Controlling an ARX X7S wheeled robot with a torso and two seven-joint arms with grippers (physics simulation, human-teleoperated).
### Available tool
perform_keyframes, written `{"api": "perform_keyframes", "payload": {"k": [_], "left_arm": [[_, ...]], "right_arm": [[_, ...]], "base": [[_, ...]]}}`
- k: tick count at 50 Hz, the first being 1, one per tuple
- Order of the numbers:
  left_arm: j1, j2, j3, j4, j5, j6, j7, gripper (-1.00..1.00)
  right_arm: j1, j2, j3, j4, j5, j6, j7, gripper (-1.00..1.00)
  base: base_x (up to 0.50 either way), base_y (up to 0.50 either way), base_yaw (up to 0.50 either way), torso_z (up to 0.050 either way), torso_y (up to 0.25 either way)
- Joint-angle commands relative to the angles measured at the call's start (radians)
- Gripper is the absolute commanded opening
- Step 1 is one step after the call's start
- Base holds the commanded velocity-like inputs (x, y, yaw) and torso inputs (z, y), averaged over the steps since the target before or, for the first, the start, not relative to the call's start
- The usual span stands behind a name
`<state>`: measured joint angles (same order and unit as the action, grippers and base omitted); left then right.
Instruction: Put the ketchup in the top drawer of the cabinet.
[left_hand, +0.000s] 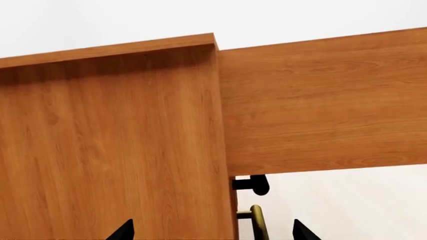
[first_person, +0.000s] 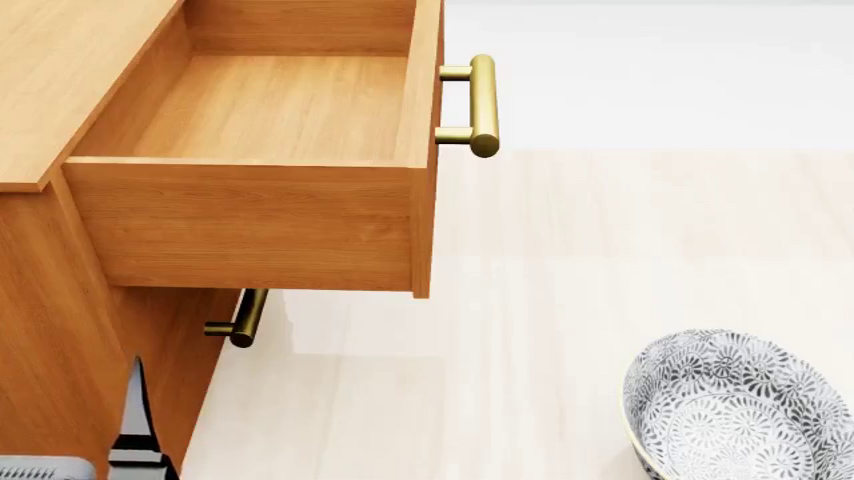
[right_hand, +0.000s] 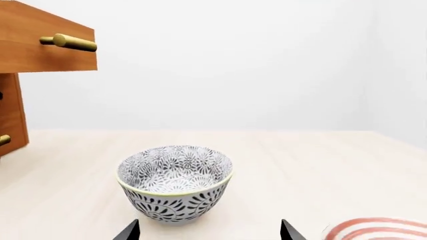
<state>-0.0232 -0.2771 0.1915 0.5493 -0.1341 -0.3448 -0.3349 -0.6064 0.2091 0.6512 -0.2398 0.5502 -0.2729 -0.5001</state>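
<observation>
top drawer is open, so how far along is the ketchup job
Done: the top drawer of the cabinet stands pulled out, its inside bare wood. In hand: nothing; the left gripper and right gripper both show spread, empty fingertips. Left: the ketchup is in no view, only the patterned bowl and a red-striped plate, so it must be found, grasped and placed in the drawer.

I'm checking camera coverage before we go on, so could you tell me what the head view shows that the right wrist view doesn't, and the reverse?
Only the head view looks down into the pulled-out top drawer, whose inside holds nothing, and it shows part of the left gripper. Only the right wrist view shows the bowl's outer side, a red-striped plate at the frame edge, and the right gripper with its fingertips apart. Both show the patterned bowl, the top drawer's brass handle and the pale tabletop. Neither shows the ketchup.
</observation>
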Motion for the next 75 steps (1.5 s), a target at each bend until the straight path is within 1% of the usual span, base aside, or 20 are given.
{"api": "perform_keyframes", "payload": {"k": [1, 23, 42, 48, 75], "left_arm": [[-0.002, -0.003, 0.0, -0.008, -0.006, 0.004, -0.004, 1.0], [-0.002, -0.008, 0.006, -0.027, -0.012, 0.02, -0.012, 1.0], [-0.002, -0.014, 0.007, -0.035, -0.02, 0.028, -0.018, 1.0], [-0.004, -0.015, 0.008, -0.042, -0.021, 0.031, -0.02, 1.0], [-0.01, -0.022, 0.01, -0.049, -0.028, 0.027, -0.033, 1.0]], "right_arm": [[0.008, -0.004, -0.008, 0.02, -0.014, 0.005, 0.009, 1.0], [0.03, 0.002, -0.031, 0.058, -0.051, 0.026, 0.03, 1.0], [0.049, 0.002, -0.061, 0.125, -0.064, -0.022, -0.024, 1.0], [0.056, -0.002, -0.068, 0.14, -0.076, -0.024, -0.02, 1.0], [0.086, 0.0, -0.097, 0.172, -0.087, 0.023, 0.016, 1.0]], "base": [[0.0, 0.0, 0.0, 0.0, 0.0], [0.0, 0.0, 0.0, 0.0, 0.0], [0.0, 0.0, 0.0, 0.0, 0.0], [0.0, 0.0, 0.0, 0.0, 0.0], [0.0, 0.0, 0.0, 0.0, 0.0]]}}
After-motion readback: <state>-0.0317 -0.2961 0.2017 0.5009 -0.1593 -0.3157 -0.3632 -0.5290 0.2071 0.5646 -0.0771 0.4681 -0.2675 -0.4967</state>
